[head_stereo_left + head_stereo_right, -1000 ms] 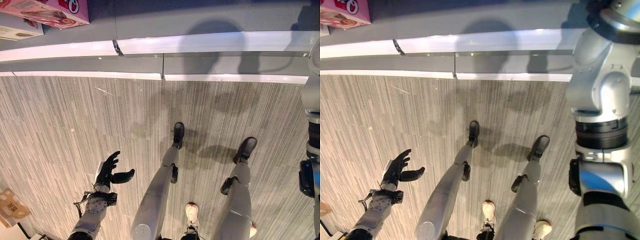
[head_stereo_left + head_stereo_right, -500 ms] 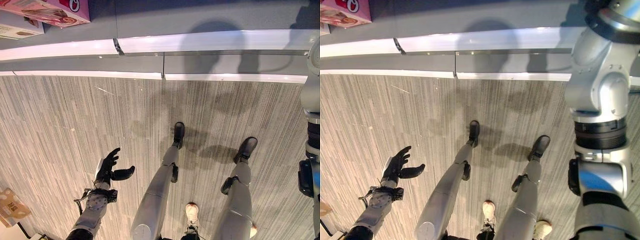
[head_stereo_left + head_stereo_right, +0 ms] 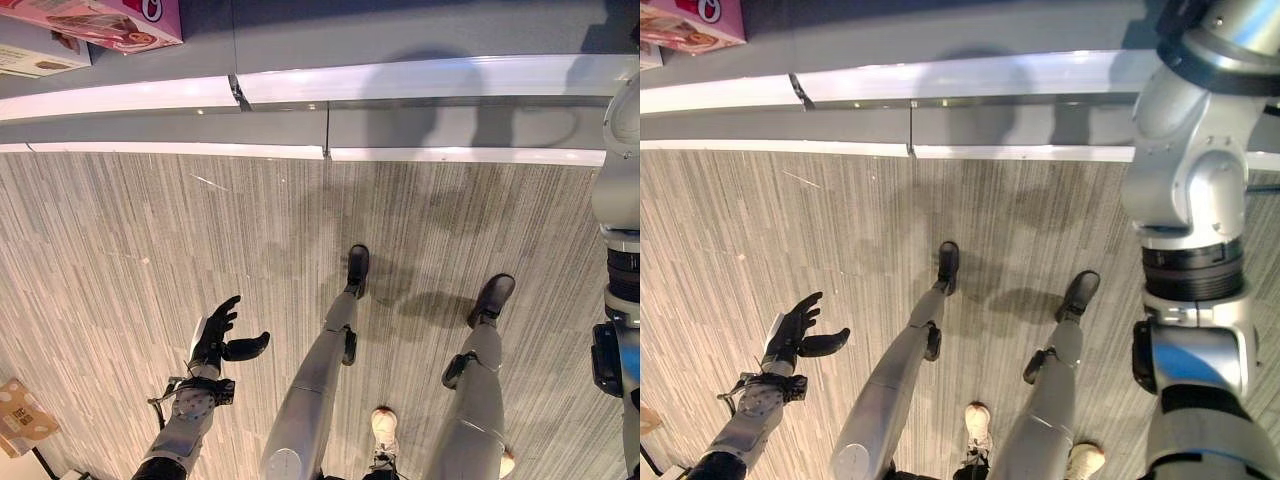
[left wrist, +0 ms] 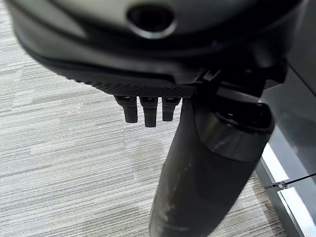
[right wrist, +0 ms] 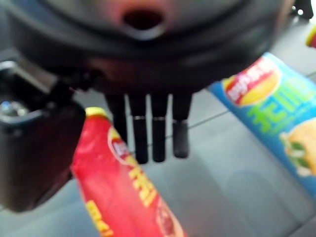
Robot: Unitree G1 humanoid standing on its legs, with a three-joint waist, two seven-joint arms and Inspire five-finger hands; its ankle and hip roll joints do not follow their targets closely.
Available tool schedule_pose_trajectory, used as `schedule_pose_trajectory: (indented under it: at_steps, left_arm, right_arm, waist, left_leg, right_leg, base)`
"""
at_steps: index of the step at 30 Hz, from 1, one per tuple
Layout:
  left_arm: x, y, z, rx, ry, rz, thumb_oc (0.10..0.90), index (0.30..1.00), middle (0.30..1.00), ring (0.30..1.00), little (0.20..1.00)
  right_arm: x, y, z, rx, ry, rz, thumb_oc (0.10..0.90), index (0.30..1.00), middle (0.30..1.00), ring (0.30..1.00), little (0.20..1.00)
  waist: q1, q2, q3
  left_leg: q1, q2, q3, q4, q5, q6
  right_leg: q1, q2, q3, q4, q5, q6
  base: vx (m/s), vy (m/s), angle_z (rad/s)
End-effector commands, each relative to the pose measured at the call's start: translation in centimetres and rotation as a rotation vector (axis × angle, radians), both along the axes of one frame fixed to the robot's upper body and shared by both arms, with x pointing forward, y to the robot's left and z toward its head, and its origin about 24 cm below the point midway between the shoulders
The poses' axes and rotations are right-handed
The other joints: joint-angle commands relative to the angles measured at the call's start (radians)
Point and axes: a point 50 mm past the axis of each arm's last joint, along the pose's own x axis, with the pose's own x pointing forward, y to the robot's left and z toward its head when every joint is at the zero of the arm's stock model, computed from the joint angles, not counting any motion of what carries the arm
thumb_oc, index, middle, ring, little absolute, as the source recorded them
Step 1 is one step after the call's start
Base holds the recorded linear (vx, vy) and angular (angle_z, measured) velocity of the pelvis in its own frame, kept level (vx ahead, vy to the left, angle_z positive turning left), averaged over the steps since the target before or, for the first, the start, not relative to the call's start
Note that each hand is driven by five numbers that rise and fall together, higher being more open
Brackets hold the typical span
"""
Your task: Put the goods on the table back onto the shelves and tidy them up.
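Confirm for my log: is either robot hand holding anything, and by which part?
Neither holds anything: left robot hand hangs open; right robot hand hovers closed over a red packet.

Nothing reads clearly: yellow characters blur on the red can [image 5: 123, 197], green ones on the blue pack [image 5: 276, 123] (both bear oval logos).

My left hand [image 3: 218, 335] is showing a matt black plastic shell, its fingers [image 4: 145, 112] dull and finely textured. Below it the floor [image 3: 150, 240] is looking like streaked grey wood-grain laminate with a low sheen. Beyond the floor, the shelf edge [image 3: 420, 78] is gleaming as smooth white-painted metal. On the shelf a pink carton [image 3: 110, 18] is looking like glossy printed card. Before my right hand [image 5: 148, 59], a red tube [image 5: 126, 192] and a blue tube [image 5: 276, 113] are shining like glossy printed wrap on a smooth grey shelf board [image 5: 232, 197].
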Motion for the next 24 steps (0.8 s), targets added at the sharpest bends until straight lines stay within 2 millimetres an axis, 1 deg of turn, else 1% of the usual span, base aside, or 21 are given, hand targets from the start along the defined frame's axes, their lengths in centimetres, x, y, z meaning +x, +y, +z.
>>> schedule_pose_trajectory:
  at_steps: [1,12,22,24]
  left_arm:
    - [-3.34,3.3,-1.27,0.061,0.089,0.091,0.8,0.9,0.9,0.9,0.9]
    - [-3.24,3.3,-1.39,0.066,0.094,0.093,0.8,0.9,0.9,0.9,0.9]
    - [-3.31,3.6,-1.31,0.077,0.097,0.096,0.8,0.9,0.9,0.9,0.9]
    - [-3.37,3.63,-1.44,0.077,0.106,0.099,0.8,0.9,0.9,0.9,0.9]
  right_arm:
    - [-3.96,1.63,2.0,-0.137,-0.217,0.026,0.8,0.9,0.9,0.9,0.9]
    - [-3.85,1.58,2.05,-0.13,-0.215,0.029,0.8,0.9,0.9,0.9,0.9]
    - [-3.91,1.37,1.97,-0.125,-0.214,0.035,0.8,0.9,0.9,0.9,0.9]
    - [-3.76,1.63,1.45,-0.129,-0.202,0.063,0.8,0.9,0.9,0.9,0.9]
  waist:
    - [-0.009,0.047,-0.082]
    - [-0.01,0.05,-0.081]
    - [-0.013,0.038,-0.092]
    - [-0.017,0.031,-0.093]
  left_leg:
    - [-0.077,-0.007,-0.051,0.116,-0.124,-0.053]
    - [-0.073,-0.004,-0.051,0.109,-0.118,-0.055]
    - [-0.078,-0.002,-0.052,0.124,-0.127,-0.056]
    - [-0.071,0.003,-0.053,0.121,-0.126,-0.058]
  right_leg:
    - [-0.051,0.013,0.04,0.05,-0.022,0.049]
    - [-0.051,0.014,0.04,0.05,-0.018,0.049]
    - [-0.043,0.017,0.033,0.049,-0.023,0.049]
    - [-0.03,0.019,0.028,0.043,-0.022,0.049]
  base:
    - [0.0,0.0,0.0]
    - [0.0,-0.001,-0.01]
    - [0.0,0.0,0.0]
    - [0.01,-0.016,0.0]
